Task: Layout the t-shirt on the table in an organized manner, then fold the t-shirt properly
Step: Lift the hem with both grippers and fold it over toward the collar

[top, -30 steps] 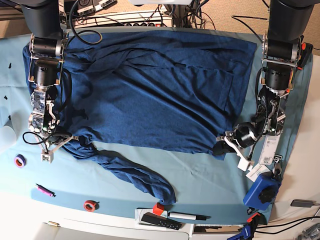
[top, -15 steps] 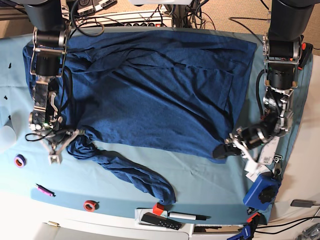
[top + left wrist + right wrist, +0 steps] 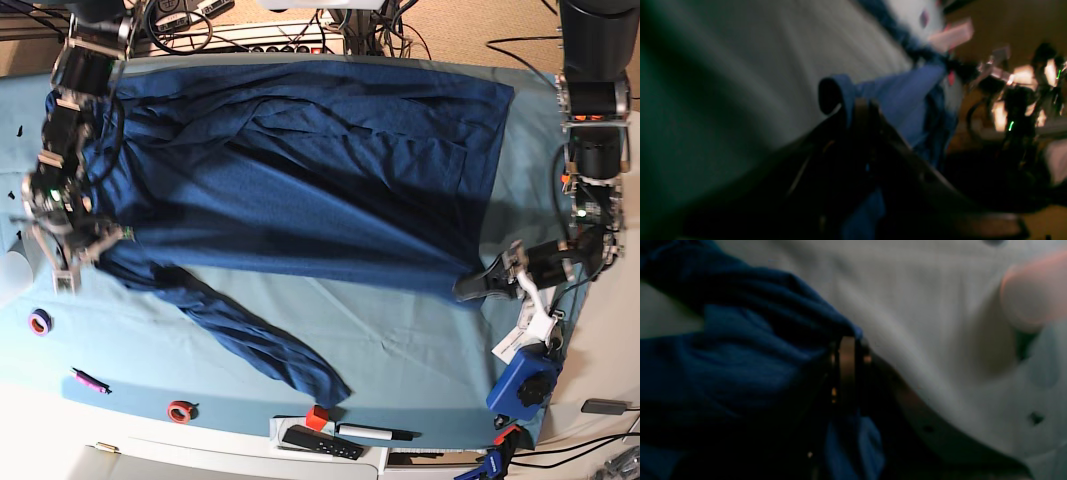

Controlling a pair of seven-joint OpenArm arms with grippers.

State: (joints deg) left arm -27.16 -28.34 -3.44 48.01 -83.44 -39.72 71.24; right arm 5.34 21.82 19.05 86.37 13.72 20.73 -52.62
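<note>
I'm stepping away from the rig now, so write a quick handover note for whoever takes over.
Left gripper: shut on the t-shirt at one corner.
Right gripper: shut on the t-shirt at the opposite corner.
T-shirt: stretched between the arms on the table, wrinkled, one sleeve trailing toward the front edge.
Done: mostly spread.
Left: smooth it, straighten the sleeve, then fold.

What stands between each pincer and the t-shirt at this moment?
Nothing visible. The left pincer and the right pincer are both shut on the edge of the t-shirt, whose fabric sits directly between the jaws in the wrist views.
</note>
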